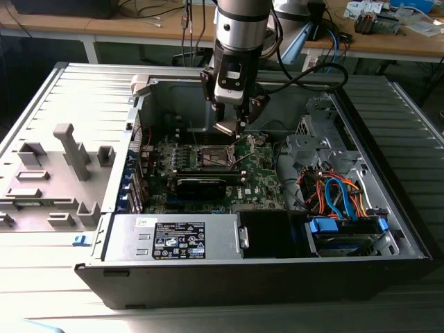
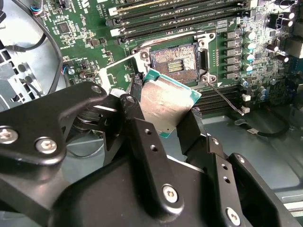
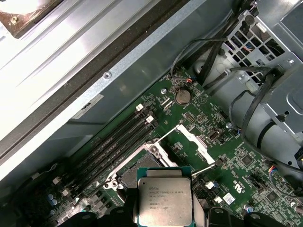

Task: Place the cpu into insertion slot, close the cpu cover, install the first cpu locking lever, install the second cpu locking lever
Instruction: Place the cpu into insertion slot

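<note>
My gripper [image 1: 229, 123] hangs over the green board inside the open computer case and is shut on the cpu [image 1: 227, 127]. In both wrist views the black fingers [image 2: 137, 94] clamp two opposite edges of the silver-topped cpu [image 2: 165, 101] [image 3: 164, 201], which is tilted and a short way above the board. The insertion slot [image 2: 173, 59] [image 3: 135, 171] lies just beyond the chip with its dark centre exposed. The cpu cover [image 3: 195, 141] stands swung open beside the slot. A thin wire locking lever [image 2: 228, 98] [image 3: 203, 169] sticks out, unlatched, next to the slot.
Long black memory slots [image 2: 180, 9] [image 3: 113, 137] run along one side of the socket. A black card [image 1: 201, 184], the power supply [image 1: 173, 239] and coloured cables [image 1: 333, 194] fill the case's front. Case walls [image 1: 139, 104] surround the board. A grey fixture [image 1: 66, 156] stands outside.
</note>
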`<action>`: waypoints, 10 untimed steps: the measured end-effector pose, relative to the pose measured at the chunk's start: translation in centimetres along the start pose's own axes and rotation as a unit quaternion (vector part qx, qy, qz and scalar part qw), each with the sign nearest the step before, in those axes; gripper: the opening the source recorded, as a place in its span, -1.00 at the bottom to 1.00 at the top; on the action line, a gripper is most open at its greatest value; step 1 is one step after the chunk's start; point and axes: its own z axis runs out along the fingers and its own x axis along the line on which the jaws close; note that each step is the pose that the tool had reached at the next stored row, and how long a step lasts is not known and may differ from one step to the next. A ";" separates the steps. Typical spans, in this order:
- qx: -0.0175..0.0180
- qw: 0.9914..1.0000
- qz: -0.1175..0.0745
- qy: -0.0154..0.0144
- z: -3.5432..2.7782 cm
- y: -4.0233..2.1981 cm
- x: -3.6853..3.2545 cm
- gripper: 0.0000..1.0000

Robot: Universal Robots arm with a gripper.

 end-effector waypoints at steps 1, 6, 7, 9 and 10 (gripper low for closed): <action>0.000 1.000 0.001 0.000 0.00 0.00 0.00 0.09; 0.000 1.000 0.008 0.000 0.01 0.00 0.00 0.09; 0.000 1.000 0.009 0.000 0.01 0.00 0.00 0.09; 0.000 1.000 0.010 0.000 0.01 0.00 0.00 0.09; 0.000 1.000 0.011 0.000 0.01 0.00 0.00 0.09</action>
